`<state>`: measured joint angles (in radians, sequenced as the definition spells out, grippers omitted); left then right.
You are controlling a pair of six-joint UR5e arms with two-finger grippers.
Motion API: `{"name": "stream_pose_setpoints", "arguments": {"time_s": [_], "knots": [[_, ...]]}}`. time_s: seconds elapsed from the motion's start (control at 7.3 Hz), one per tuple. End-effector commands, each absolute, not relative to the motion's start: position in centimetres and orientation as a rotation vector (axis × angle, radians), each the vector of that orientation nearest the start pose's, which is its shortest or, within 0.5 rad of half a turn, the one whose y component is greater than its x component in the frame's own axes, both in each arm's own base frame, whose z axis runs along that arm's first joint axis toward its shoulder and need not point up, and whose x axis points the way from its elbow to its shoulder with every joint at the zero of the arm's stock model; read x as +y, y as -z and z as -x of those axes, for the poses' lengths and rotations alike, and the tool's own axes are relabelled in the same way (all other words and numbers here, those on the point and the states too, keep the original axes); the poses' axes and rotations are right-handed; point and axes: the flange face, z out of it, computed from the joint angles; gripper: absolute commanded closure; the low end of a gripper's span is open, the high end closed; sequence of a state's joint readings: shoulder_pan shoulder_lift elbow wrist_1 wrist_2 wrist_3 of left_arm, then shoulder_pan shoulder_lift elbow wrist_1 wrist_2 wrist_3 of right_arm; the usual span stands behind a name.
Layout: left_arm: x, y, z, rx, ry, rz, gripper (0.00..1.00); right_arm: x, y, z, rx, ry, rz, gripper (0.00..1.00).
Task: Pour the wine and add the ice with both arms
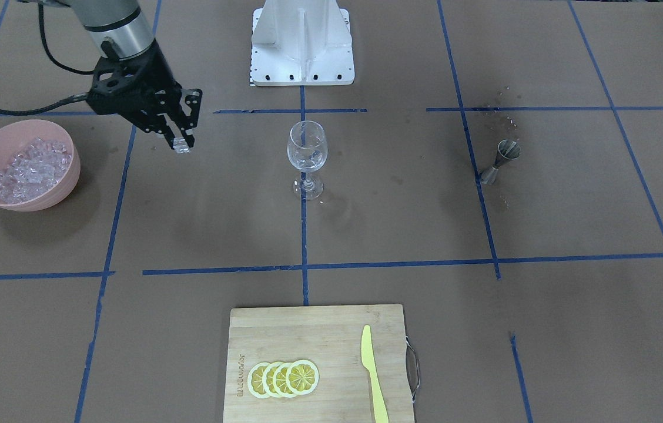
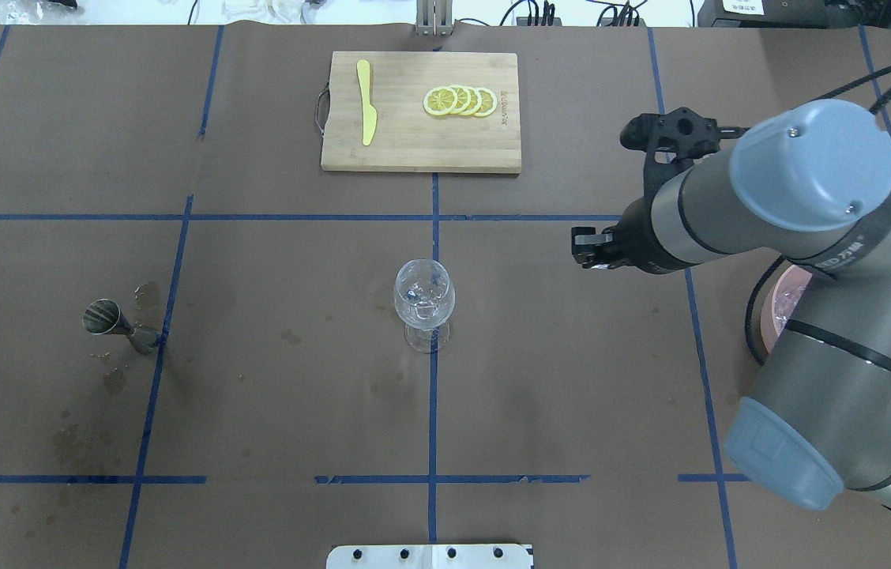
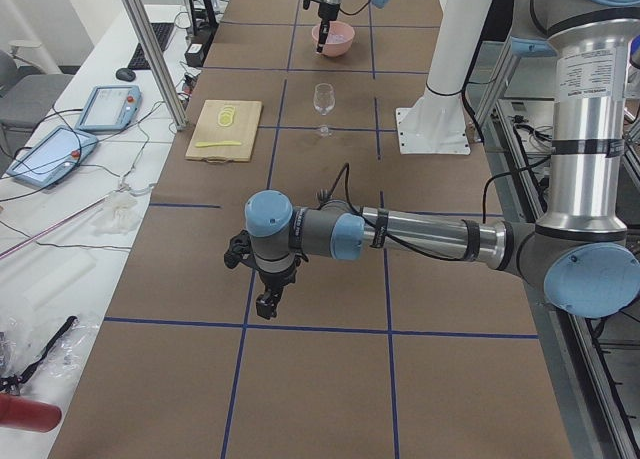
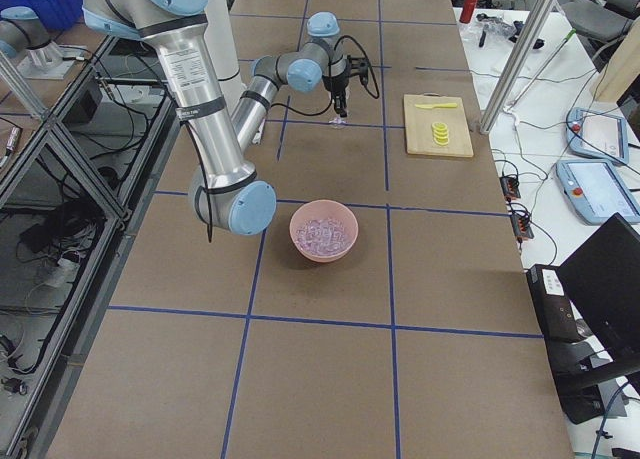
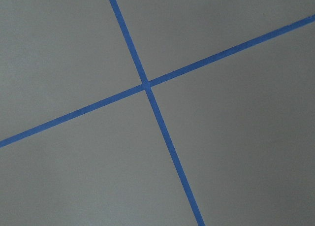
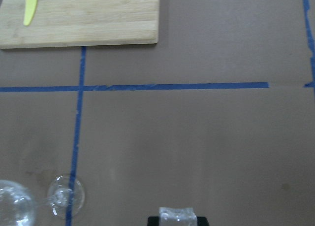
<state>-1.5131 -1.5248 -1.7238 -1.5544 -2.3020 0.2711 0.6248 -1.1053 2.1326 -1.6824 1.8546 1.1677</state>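
My right gripper [image 1: 181,143] is shut on one clear ice chunk [image 1: 180,147] and hangs above the table between the pink bowl [image 1: 70,176] and the wine glass [image 1: 307,154]. The bowl holds a heap of ice [image 1: 29,169]. The chunk also shows at the bottom edge of the right wrist view [image 6: 177,215]. The clear stemmed glass stands upright at the table's middle [image 2: 423,303]. My left gripper [image 3: 268,301] shows only in the exterior left view, high over bare table far from the glass. I cannot tell if it is open.
A steel jigger [image 1: 502,160] stands upright on the robot's left side, with wet stains around it. A wooden cutting board [image 1: 308,329] with lemon slices [image 1: 283,378] and a yellow knife [image 1: 374,376] sits at the far edge. The white base block [image 1: 302,44] stands behind the glass.
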Motion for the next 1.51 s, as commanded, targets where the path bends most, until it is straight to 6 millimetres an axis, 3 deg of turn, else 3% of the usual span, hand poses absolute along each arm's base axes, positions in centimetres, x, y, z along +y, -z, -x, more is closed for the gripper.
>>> {"name": "stream_pose_setpoints", "arguments": {"time_s": [0.0,0.27,0.41,0.55,0.96,1.1,1.23,1.37], "knots": [[-47.9,-61.0,4.0,0.722,-0.347,-0.164,0.00,-37.3,-12.4,41.6,-0.958,-0.083,-0.248,1.00],[-47.9,-61.1,4.0,0.723,-0.345,-0.162,0.00,-36.4,-8.1,46.8,-0.874,-0.084,-0.244,1.00],[-47.9,-61.1,4.0,0.723,-0.345,-0.162,0.00,-35.5,-6.9,48.2,-0.866,-0.098,-0.255,1.00],[-47.9,-61.0,4.0,0.723,-0.346,-0.164,0.00,-35.6,-5.8,48.9,-0.869,-0.098,-0.264,1.00],[-47.9,-61.1,4.0,0.724,-0.345,-0.161,0.00,-36.3,-5.8,49.7,-0.839,-0.115,-0.312,1.00],[-47.9,-61.3,4.0,0.724,-0.344,-0.158,0.00,-36.4,-5.8,49.7,-0.837,-0.112,-0.312,0.88],[-47.9,-61.3,4.0,0.724,-0.344,-0.158,0.00,-36.3,-5.8,49.9,-0.836,-0.111,-0.311,0.28],[-47.9,-61.2,4.0,0.723,-0.346,-0.161,0.00,-36.1,-5.7,50.0,-0.841,-0.113,-0.301,0.00]]}}
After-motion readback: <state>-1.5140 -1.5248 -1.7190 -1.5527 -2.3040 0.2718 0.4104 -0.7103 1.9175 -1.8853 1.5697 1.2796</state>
